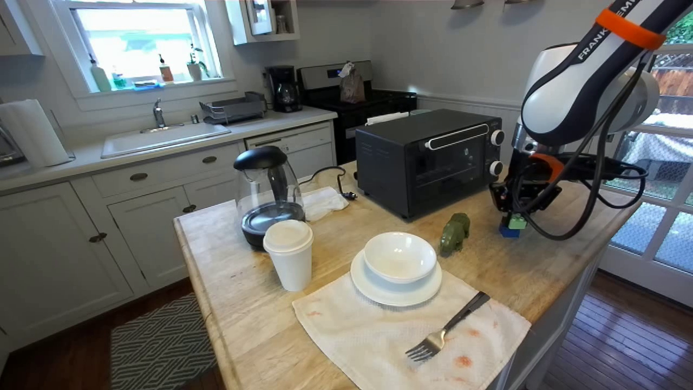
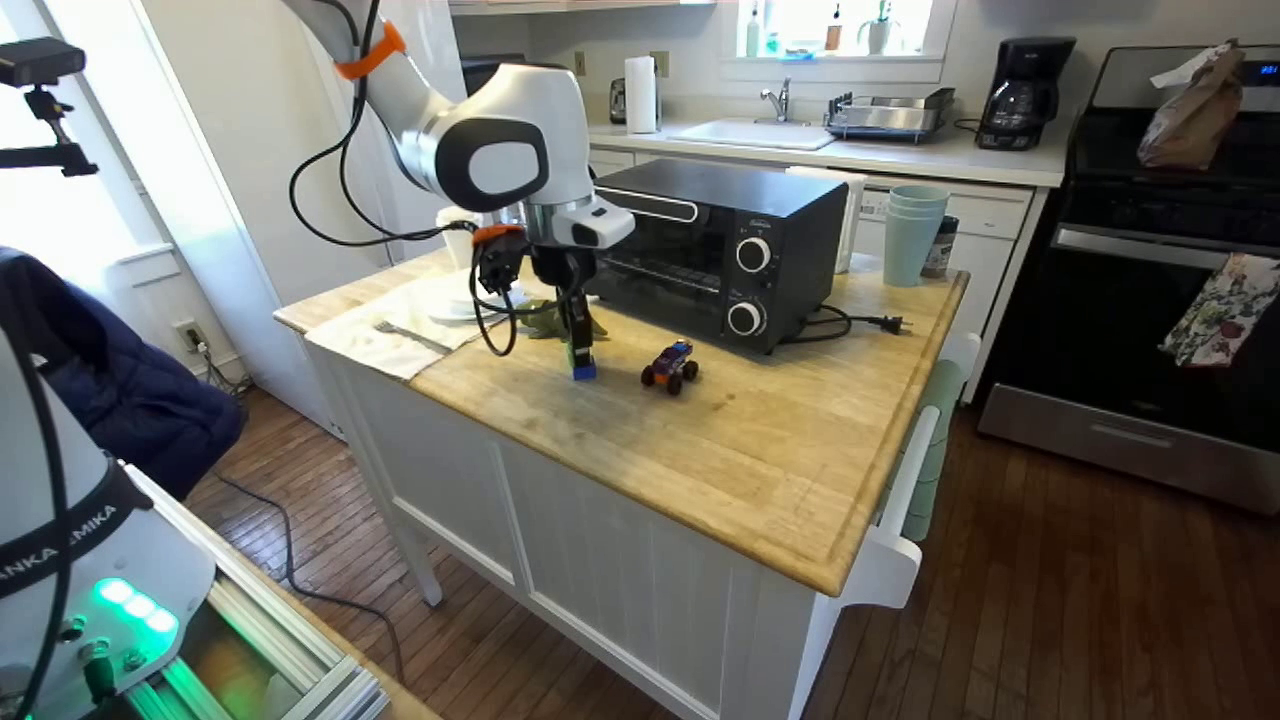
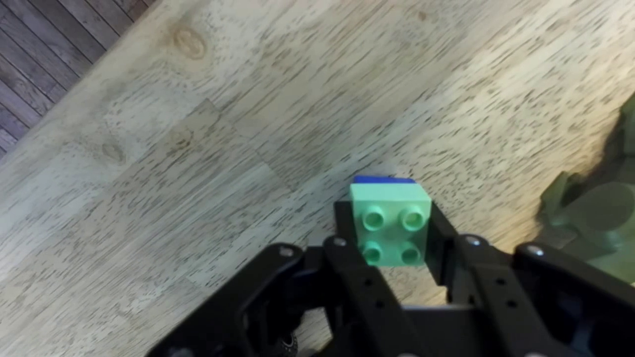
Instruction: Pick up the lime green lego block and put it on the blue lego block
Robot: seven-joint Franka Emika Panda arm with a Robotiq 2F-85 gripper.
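The lime green lego block [image 3: 392,225] is between my gripper's fingers in the wrist view, studs facing the camera. My gripper [image 3: 391,230] is shut on it, with a finger against each side. The blue lego block [image 3: 384,179] shows as a thin strip beyond the lime block's edge, mostly hidden under it. In an exterior view the lime block [image 1: 517,221] is directly above the blue block [image 1: 509,232], which rests on the wooden table. They look in contact, but I cannot tell if they are pressed together. An exterior view also shows the blue block [image 2: 584,371] below the fingertips [image 2: 580,348].
A dark green animal figure [image 1: 455,234] stands near the gripper. A toy truck [image 2: 671,367] is on another side. The black toaster oven [image 1: 427,162] stands behind. A bowl [image 1: 400,257], a fork [image 1: 446,327], a white cup [image 1: 289,257] and a kettle [image 1: 270,195] are farther along.
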